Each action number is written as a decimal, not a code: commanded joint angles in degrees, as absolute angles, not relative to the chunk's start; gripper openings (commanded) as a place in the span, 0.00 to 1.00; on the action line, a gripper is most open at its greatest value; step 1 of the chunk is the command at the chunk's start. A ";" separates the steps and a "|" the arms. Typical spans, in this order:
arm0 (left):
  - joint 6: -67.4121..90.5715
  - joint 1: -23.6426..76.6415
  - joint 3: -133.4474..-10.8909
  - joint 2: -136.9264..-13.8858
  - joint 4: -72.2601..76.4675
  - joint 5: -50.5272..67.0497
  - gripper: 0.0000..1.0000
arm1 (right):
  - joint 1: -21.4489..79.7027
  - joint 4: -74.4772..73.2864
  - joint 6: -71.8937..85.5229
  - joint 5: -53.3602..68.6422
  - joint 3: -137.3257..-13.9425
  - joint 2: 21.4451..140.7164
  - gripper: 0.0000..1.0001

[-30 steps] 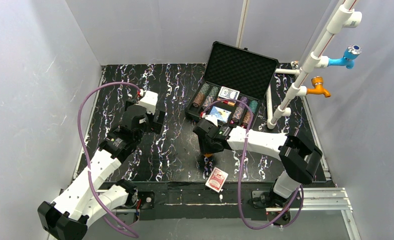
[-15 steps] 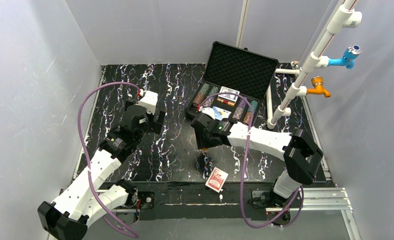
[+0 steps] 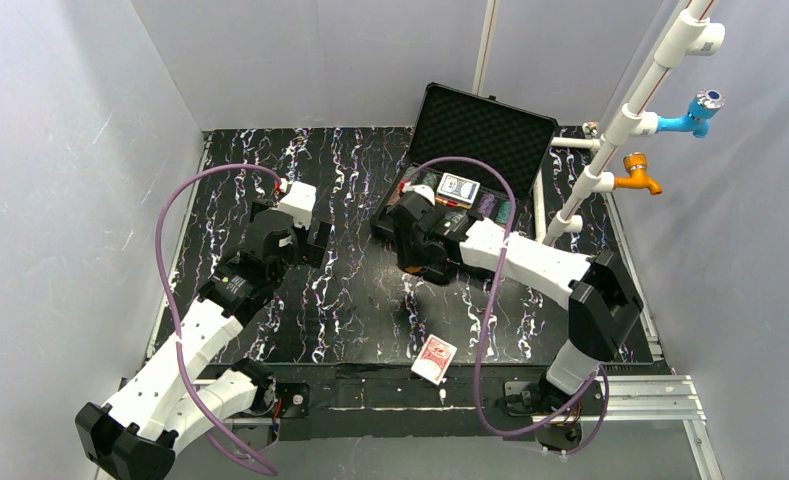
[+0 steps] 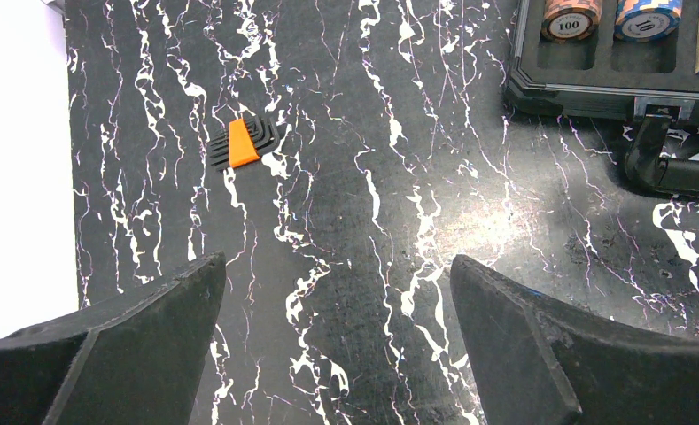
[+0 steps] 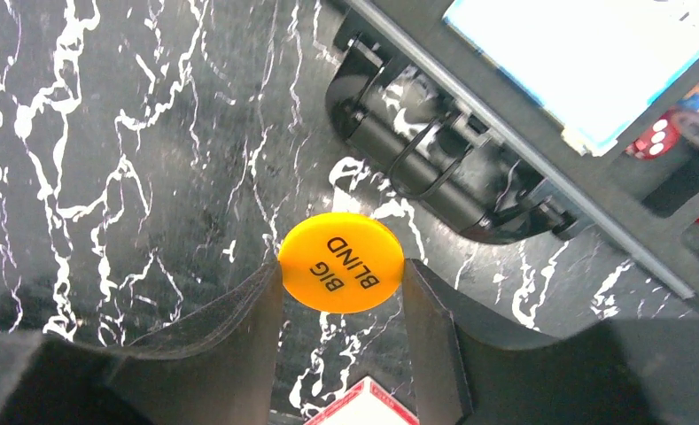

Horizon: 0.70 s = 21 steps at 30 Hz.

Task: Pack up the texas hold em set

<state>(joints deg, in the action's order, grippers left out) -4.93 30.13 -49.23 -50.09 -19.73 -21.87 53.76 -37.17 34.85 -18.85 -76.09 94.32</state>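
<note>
Right gripper (image 5: 341, 282) pinches the orange disc (image 5: 341, 257) edgewise beside the case (image 3: 485, 125) at the table's (image 3: 270, 170) far edge; thin hold may slip. Left gripper (image 4: 337, 292) gapes.

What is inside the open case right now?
Foam lines the lid; below it are a blue deck, chip stacks and red dice. The right arm covers the near compartments, so the rest cannot be seen.
</note>
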 commanded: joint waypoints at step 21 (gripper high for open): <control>-5.45 30.32 -49.84 -49.32 -19.73 -23.07 0.98 | 40.39 -45.57 24.31 -17.42 -94.57 107.59 0.41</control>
<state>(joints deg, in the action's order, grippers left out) -4.95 30.13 -49.23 -50.06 -19.73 -21.87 41.56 -43.70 26.70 -17.61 -90.85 106.06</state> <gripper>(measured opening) 0.983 0.564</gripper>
